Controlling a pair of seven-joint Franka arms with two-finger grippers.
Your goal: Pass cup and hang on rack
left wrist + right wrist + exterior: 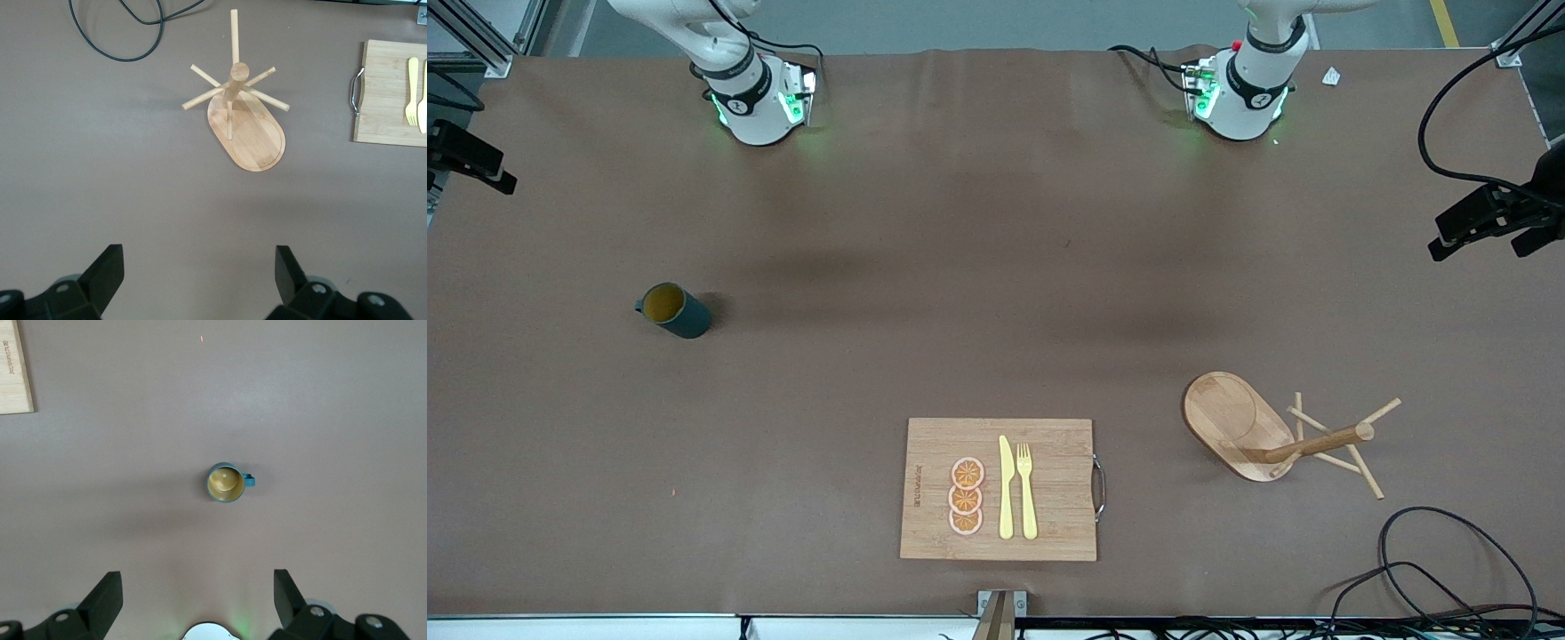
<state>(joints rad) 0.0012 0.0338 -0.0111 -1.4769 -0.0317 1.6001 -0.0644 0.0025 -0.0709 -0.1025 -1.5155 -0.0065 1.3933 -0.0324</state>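
The dark teal cup [674, 310] stands upright on the brown table toward the right arm's end, its yellow inside showing. It also shows in the right wrist view [225, 483], handle out to one side. The wooden rack [1254, 427] stands on its oval base toward the left arm's end, with thin pegs around its post; it also shows in the left wrist view [247, 120]. My right gripper [198, 580] is open and empty, high above the table, apart from the cup. My left gripper [199, 257] is open and empty, high above the table, apart from the rack. Both grippers show in the front view.
A bamboo cutting board [1049, 524] with a yellow knife, a yellow fork and orange slices lies near the front camera's edge, between cup and rack. Black cables [1432, 569] lie near the rack at the table's corner. Both arm bases stand along the table's back edge.
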